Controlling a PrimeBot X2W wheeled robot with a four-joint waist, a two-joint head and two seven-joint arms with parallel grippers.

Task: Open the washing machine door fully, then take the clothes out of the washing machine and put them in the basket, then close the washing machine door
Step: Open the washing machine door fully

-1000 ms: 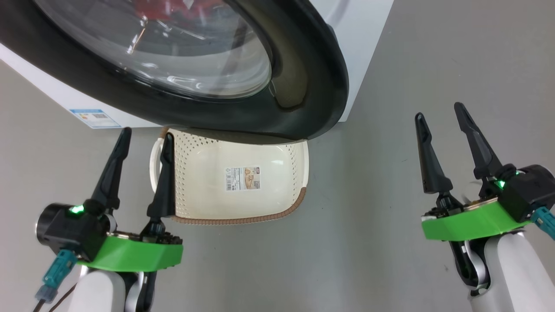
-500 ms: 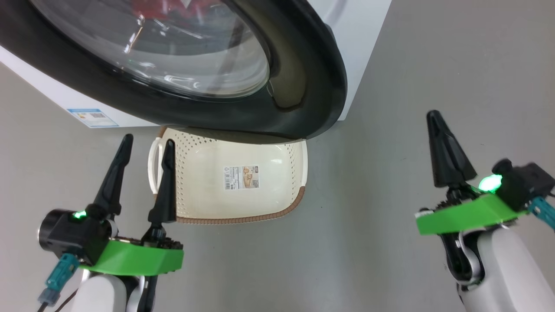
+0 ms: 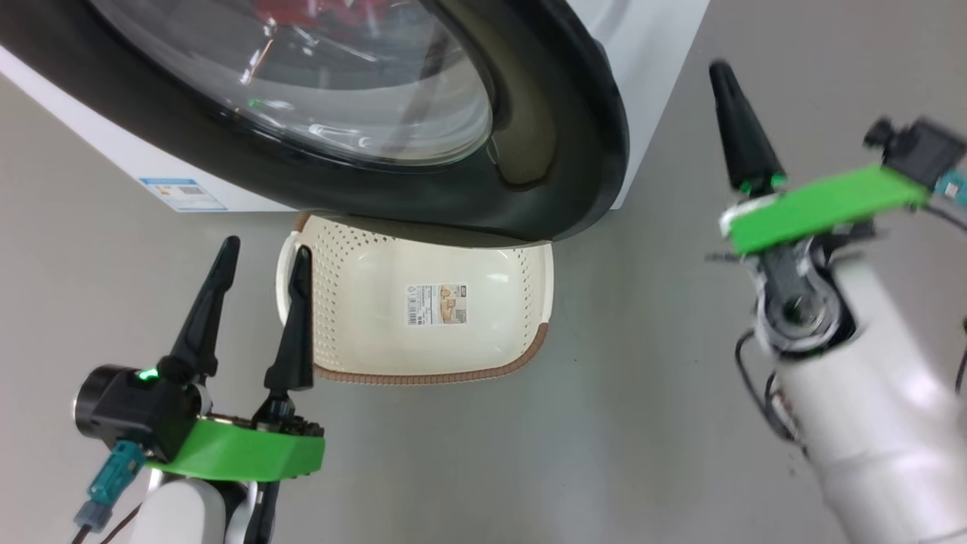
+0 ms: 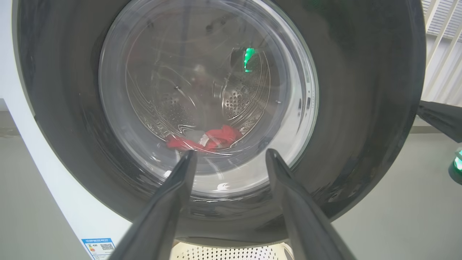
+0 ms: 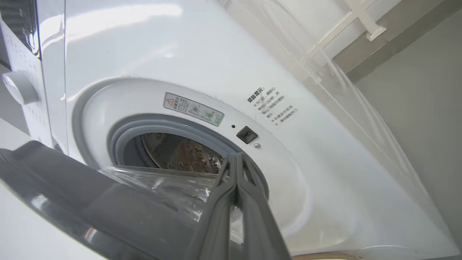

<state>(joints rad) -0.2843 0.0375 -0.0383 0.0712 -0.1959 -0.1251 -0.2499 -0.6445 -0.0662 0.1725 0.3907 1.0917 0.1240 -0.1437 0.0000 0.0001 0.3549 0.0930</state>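
Note:
The washing machine door (image 3: 559,151), with its black rim and glass bowl, stands partly open above the cream basket (image 3: 355,302). Red clothes (image 4: 213,139) lie in the drum behind the glass. My left gripper (image 3: 266,248) is open and empty, raised in front of the door; the left wrist view shows it (image 4: 231,153) pointing at the door's glass. My right gripper (image 3: 721,72) is shut on nothing, raised to the right of the door's edge. In the right wrist view its closed tips (image 5: 236,157) point at the washing machine (image 5: 325,162) front, near the grey rubber ring (image 5: 119,133).
The basket sits on the grey floor, partly under the door. A latch socket (image 5: 247,134) and printed labels are on the machine's front beside the opening. A blue label (image 3: 183,194) marks the machine's lower left. Open floor lies to the right.
My right gripper has shut and risen up and forward, to beside the door's right edge. The left gripper has stayed open and in place. The head camera shifted slightly.

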